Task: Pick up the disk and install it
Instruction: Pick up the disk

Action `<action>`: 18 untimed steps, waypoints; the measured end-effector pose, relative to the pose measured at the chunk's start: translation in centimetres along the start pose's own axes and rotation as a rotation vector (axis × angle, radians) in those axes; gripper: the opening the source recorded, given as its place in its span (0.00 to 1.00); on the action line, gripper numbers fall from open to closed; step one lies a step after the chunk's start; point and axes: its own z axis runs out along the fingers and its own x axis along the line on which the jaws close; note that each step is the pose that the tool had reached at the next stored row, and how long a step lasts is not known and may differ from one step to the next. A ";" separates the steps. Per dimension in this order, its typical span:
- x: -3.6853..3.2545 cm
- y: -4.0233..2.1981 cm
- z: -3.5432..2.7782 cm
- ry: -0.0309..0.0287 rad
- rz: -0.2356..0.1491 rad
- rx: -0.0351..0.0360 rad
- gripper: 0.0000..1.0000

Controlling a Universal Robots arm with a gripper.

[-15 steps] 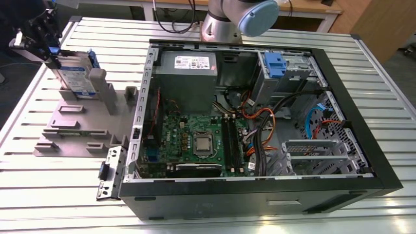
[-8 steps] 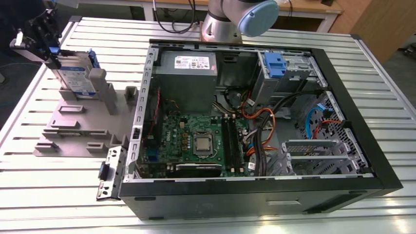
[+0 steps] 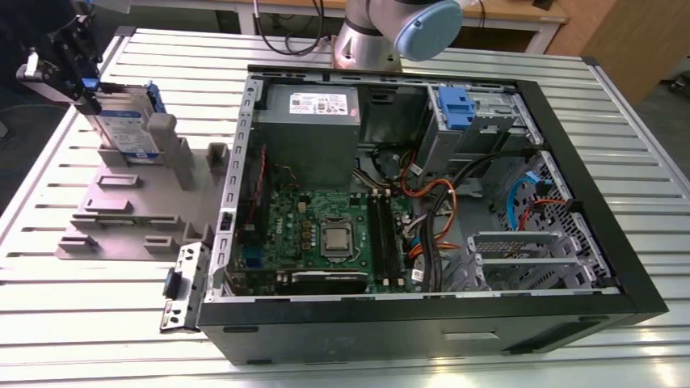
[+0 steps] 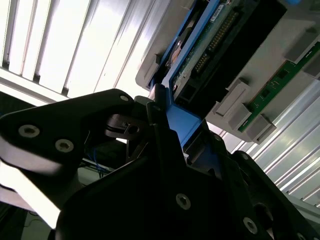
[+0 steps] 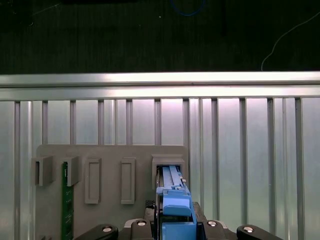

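Tool (image 5: 173, 221) clamped on disk (image 3: 123, 129), upright in grey holder (image 3: 116, 215)

The rack (image 3: 119, 217) holds the disk (image 3: 121, 128), exterior view's left of case (image 3: 431, 325).

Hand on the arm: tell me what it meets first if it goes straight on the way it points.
The disk: its blue carrier edge lies directly ahead of the hand, standing upright in a slot of the grey holder. The two look to be touching or nearly so, but depth is unclear.
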 end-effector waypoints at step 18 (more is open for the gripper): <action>0.00 0.01 0.00 0.0000 -0.007 -0.0001 0.36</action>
